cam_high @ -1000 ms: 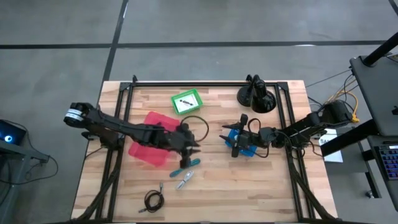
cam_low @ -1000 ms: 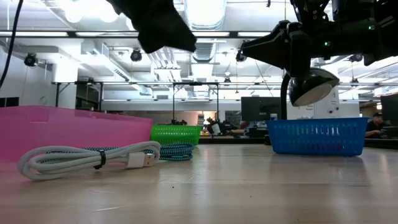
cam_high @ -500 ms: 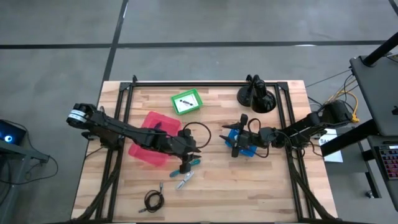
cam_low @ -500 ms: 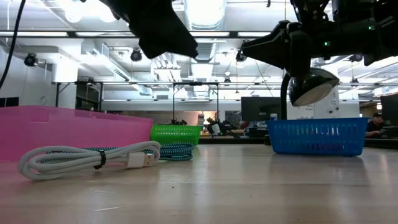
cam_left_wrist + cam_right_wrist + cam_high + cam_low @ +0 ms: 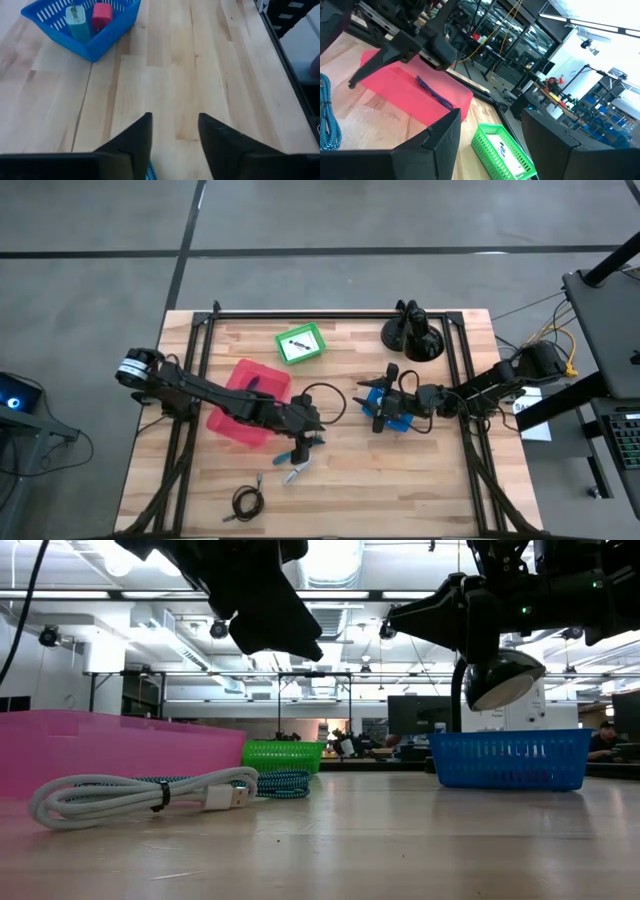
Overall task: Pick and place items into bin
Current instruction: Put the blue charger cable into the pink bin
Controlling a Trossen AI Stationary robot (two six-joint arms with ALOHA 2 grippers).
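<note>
Two left gripper (image 5: 303,442) jaws stand apart, empty, over the bundled teal cable (image 5: 291,454); light, flexible, grasp mid-bundle.

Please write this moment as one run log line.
left gripper: open, above teal cable | right gripper: open, above blue basket | pink bin: holds purple cable

The teal cable (image 5: 150,173) shows only as a sliver, cut off between the left hand's (image 5: 174,135) fingers.
</note>
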